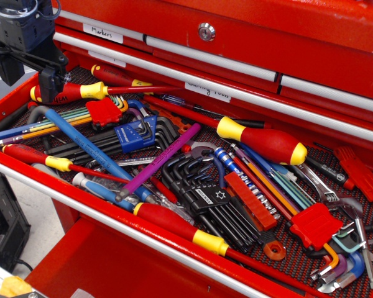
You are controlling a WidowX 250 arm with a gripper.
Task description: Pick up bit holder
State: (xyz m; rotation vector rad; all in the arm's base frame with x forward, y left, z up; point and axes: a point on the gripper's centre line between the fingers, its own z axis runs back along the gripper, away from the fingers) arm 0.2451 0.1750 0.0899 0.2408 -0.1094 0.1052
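Observation:
The bit holder (pixel 252 202) is a narrow red plastic bar with a row of short silver bits. It lies diagonally in the open red drawer (pixel 112 220), right of centre, between a black hex key set (pixel 205 198) and coloured hex keys. My gripper (pixel 28 77) is dark and hangs over the drawer's far left corner, well away from the bit holder. Its two fingers stand apart with nothing between them.
The drawer is crowded: red-and-yellow screwdrivers (pixel 264 141), a squarish red clip with coloured hex keys (pixel 104 112), another red clip (pixel 315 223), a blue hex key holder (pixel 133 135), and a black handle with an orange ring end (pixel 273 248) just below the bit holder. Closed drawers rise behind.

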